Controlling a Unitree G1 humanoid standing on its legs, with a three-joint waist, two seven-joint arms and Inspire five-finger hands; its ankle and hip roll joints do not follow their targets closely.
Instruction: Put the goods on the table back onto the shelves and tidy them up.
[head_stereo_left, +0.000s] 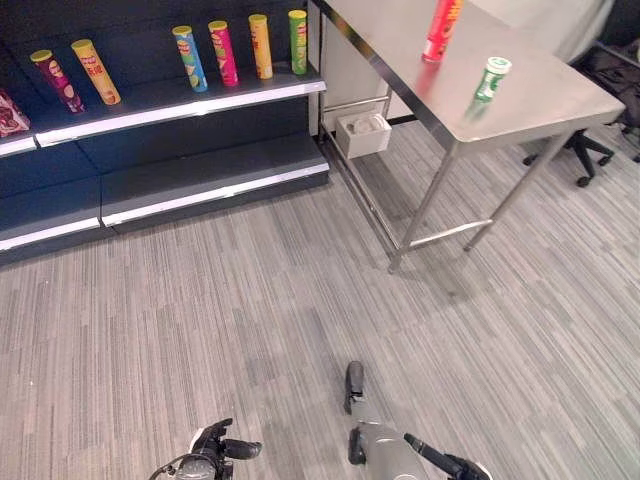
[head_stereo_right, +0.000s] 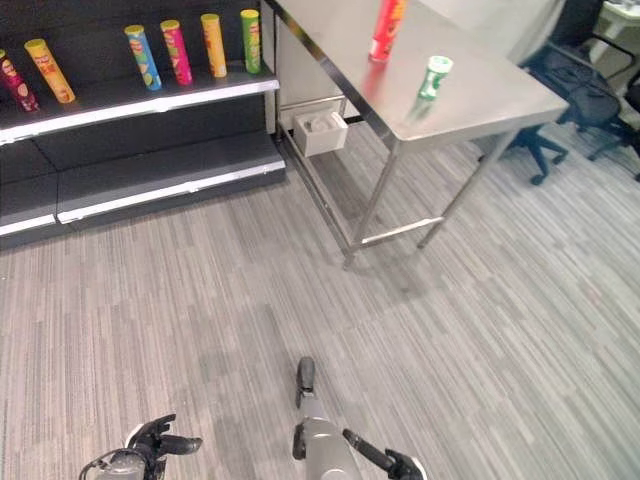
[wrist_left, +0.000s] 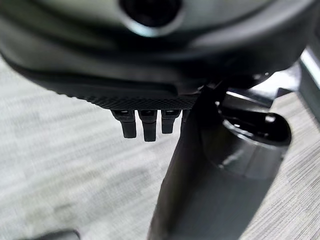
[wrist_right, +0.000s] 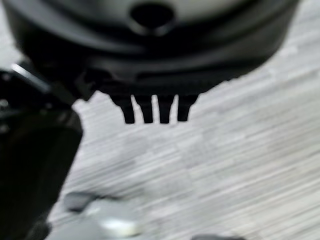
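Standing at the upper right of the frame: stainless-steel worktop (head_stereo_left: 560, 95) on thin legs, its near corner jutting toward the open grey striped carpet floor (head_stereo_left: 250, 300) spreading wide across the middle. Resting on the worktop, well apart: tall red cylindrical snack can (head_stereo_left: 441, 30) near the far edge, short green cylindrical container with white lid (head_stereo_left: 491, 78) closer to the near edge. Running along the upper left: dark shelf unit with silver edge strips (head_stereo_left: 180, 110), carrying a row of upright coloured tubes (head_stereo_left: 220, 52). Hanging low at the bottom edge, holding nothing: left hand (wrist_left: 145, 125) and right hand (wrist_right: 152, 110), fingers straight and apart.
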